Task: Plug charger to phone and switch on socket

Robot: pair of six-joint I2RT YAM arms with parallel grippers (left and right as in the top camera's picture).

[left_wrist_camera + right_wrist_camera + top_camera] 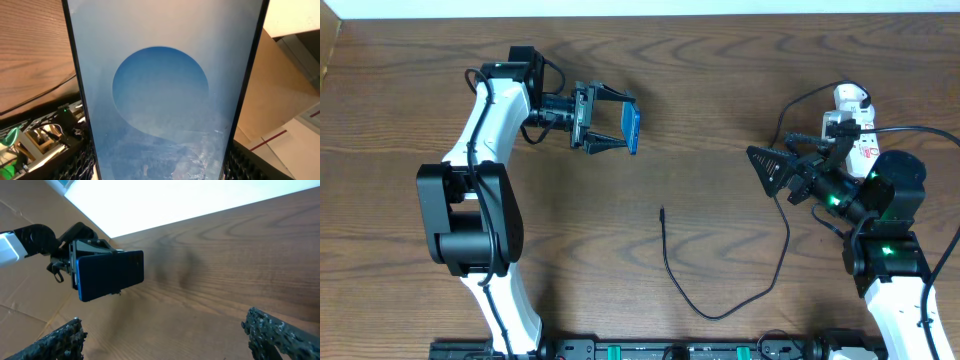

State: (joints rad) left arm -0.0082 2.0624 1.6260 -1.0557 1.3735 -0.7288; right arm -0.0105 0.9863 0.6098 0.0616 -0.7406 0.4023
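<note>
**A:** Starting at the left: what have we got?

**B:** Our left tool point(623, 124) is clamped across the long edges of the phone point(632, 132). The phone looks lifted off the desk point(720, 80), at about twelve o'clock from the desk's middle, with its blue screen facing our left wrist camera.

**A:** And that arm's pose?

**B:** It rises from its base at seven o'clock, with the wrist turned toward three o'clock.

**A:** The middle?

**B:** The charger point(720, 314) lies loose on the desk. Its plug tip point(662, 212) is near the centre and points to twelve o'clock. The cable loops toward six, then climbs to the socket point(863, 148) at two o'clock.

**A:** The right side?

**B:** Our right tool point(765, 172) has its jaws wide apart and holds nothing. It hovers just at nine o'clock of the socket and faces the phone.

**A:** So which step are we in?

**B:** We judge the phone is being presented and the plugging has not begun. Next, our right tool needs to drop toward seven o'clock and pinch the cable close behind the tip. Then it has to line the tip up with the phone's port, which we cannot see. The switch comes last.
</note>
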